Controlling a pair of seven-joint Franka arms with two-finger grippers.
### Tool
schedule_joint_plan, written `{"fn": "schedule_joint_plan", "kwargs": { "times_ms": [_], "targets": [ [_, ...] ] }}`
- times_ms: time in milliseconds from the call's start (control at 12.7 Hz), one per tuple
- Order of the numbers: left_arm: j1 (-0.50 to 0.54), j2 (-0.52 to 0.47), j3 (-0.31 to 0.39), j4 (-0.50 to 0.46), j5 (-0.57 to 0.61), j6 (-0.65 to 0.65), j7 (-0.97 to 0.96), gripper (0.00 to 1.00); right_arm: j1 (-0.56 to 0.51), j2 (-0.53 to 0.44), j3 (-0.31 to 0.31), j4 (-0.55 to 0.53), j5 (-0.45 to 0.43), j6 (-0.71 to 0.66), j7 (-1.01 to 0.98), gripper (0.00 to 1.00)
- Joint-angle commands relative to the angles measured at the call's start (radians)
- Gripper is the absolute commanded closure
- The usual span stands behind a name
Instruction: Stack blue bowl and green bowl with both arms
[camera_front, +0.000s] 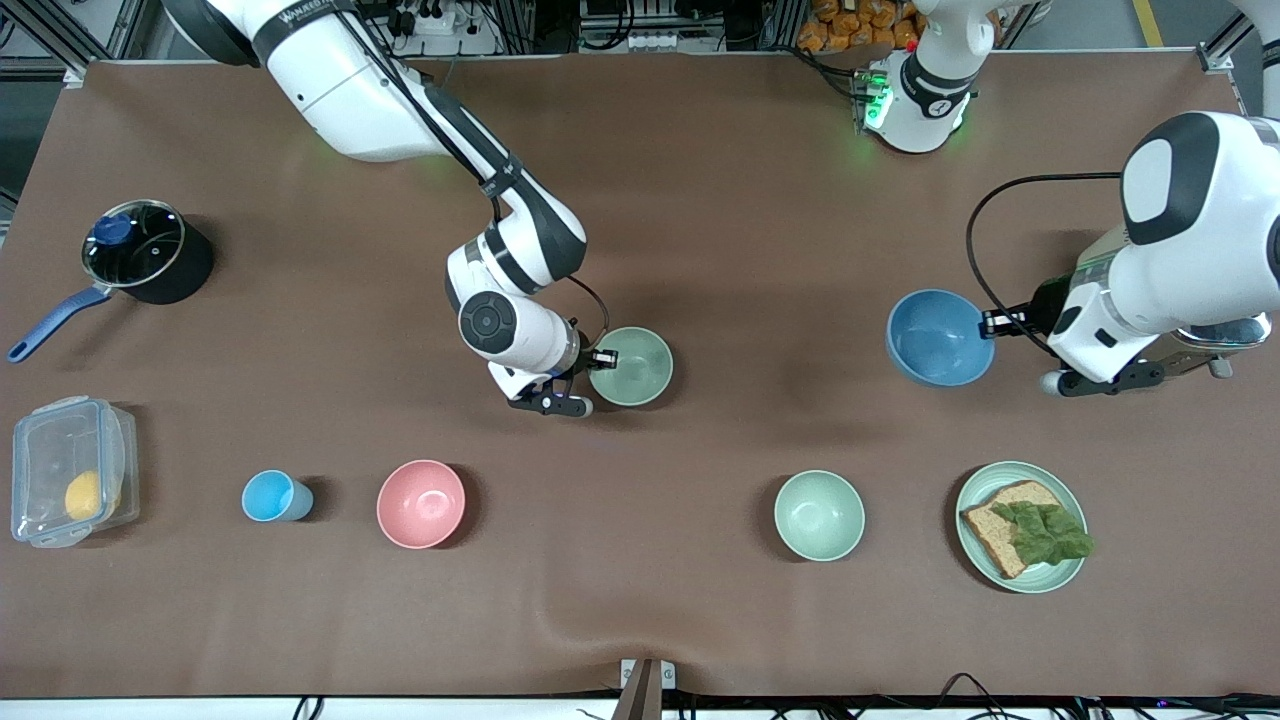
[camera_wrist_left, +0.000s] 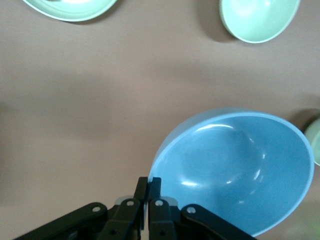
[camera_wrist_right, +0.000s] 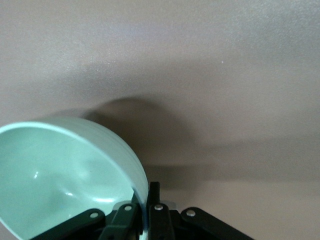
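Note:
My left gripper (camera_front: 990, 322) is shut on the rim of the blue bowl (camera_front: 938, 338) and holds it tilted high above the table at the left arm's end. In the left wrist view the fingers (camera_wrist_left: 155, 186) pinch the rim of the blue bowl (camera_wrist_left: 235, 172). My right gripper (camera_front: 600, 362) is shut on the rim of the dull sage green bowl (camera_front: 632, 366) and holds it just above the table's middle. In the right wrist view the green bowl (camera_wrist_right: 65, 175) hangs tilted from the gripper (camera_wrist_right: 145, 195), with its shadow on the table.
Nearer to the camera stand a paler mint bowl (camera_front: 819, 515), a mint plate (camera_front: 975, 490) with bread and lettuce, a pink bowl (camera_front: 421, 503) and a light-blue cup (camera_front: 272, 496). At the right arm's end are a clear box (camera_front: 70, 485) and a lidded pot (camera_front: 145, 250).

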Motion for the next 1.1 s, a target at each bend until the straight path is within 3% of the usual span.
{"fn": "schedule_joint_plan", "kwargs": {
  "times_ms": [0, 236, 471, 785, 1021],
  "targets": [
    [0.007, 0.001, -0.014, 0.015, -0.065, -0.023, -0.028, 1.00, 0.008, 0.008, -0.003, 0.027, 0.015, -0.011, 0.018, 0.00],
    [0.004, 0.011, -0.060, 0.030, -0.067, -0.023, -0.126, 1.00, -0.030, -0.053, -0.007, 0.027, 0.014, -0.135, 0.033, 0.00],
    [-0.007, 0.032, -0.123, 0.059, -0.064, -0.017, -0.244, 1.00, -0.151, -0.112, 0.002, 0.036, 0.015, -0.250, 0.014, 0.00],
    [-0.121, 0.066, -0.129, 0.067, -0.058, 0.040, -0.415, 1.00, -0.220, -0.162, -0.011, 0.044, -0.006, -0.320, -0.072, 0.00],
    [-0.198, 0.093, -0.129, 0.058, -0.052, 0.097, -0.546, 1.00, -0.292, -0.191, -0.014, 0.032, -0.113, -0.329, -0.181, 0.00]
  ]
}}
